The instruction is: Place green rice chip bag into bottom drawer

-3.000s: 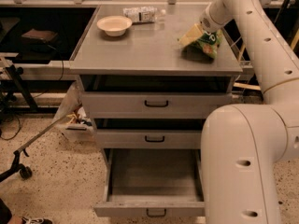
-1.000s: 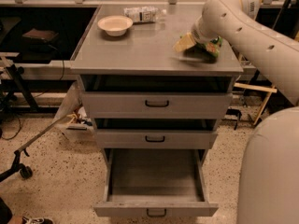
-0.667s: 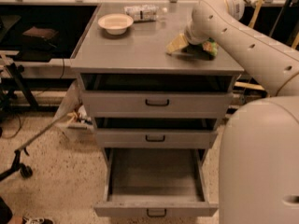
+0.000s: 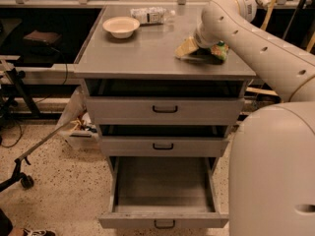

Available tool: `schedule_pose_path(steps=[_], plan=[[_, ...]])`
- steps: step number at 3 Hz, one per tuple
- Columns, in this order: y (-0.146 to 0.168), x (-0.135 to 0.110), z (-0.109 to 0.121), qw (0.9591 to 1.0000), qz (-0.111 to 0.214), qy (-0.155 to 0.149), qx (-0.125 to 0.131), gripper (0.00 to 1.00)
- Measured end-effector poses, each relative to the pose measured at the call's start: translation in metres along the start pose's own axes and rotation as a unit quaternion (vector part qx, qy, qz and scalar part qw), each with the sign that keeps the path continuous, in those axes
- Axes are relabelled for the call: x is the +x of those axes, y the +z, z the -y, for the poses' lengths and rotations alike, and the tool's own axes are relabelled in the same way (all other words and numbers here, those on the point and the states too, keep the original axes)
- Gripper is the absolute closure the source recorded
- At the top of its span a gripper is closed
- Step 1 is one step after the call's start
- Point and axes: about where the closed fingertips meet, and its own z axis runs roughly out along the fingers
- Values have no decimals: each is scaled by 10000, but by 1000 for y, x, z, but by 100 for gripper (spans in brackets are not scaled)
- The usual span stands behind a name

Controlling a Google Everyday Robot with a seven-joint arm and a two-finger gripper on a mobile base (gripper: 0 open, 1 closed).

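Observation:
The green rice chip bag (image 4: 219, 51) lies on the right side of the grey cabinet top (image 4: 142, 53), mostly hidden behind my white arm. My gripper (image 4: 188, 48) sits low over the top, right against the bag's left side. The bottom drawer (image 4: 165, 187) is pulled out at the foot of the cabinet, and its plain grey inside is empty. Its dark handle (image 4: 164, 224) faces the front.
A cream bowl (image 4: 121, 26) and a clear water bottle (image 4: 150, 14) sit at the back of the top. The two upper drawers (image 4: 164, 110) are slightly open. My white base (image 4: 273, 176) fills the lower right. A bin with clutter (image 4: 81, 129) stands left of the cabinet.
My arm has swung left and lower over the cabinet top, bringing the gripper to the bag's left side. The bag stays in about the same place.

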Motion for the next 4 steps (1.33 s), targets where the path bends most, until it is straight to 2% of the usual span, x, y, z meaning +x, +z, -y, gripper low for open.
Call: schedule_pose_path(steps=[2, 3, 4], plan=[[-3, -3, 2, 10000, 0, 0, 0, 65], [-43, -21, 29, 9993, 357, 137, -55, 88], [-98, -26, 66, 9964, 667, 309, -417, 100]])
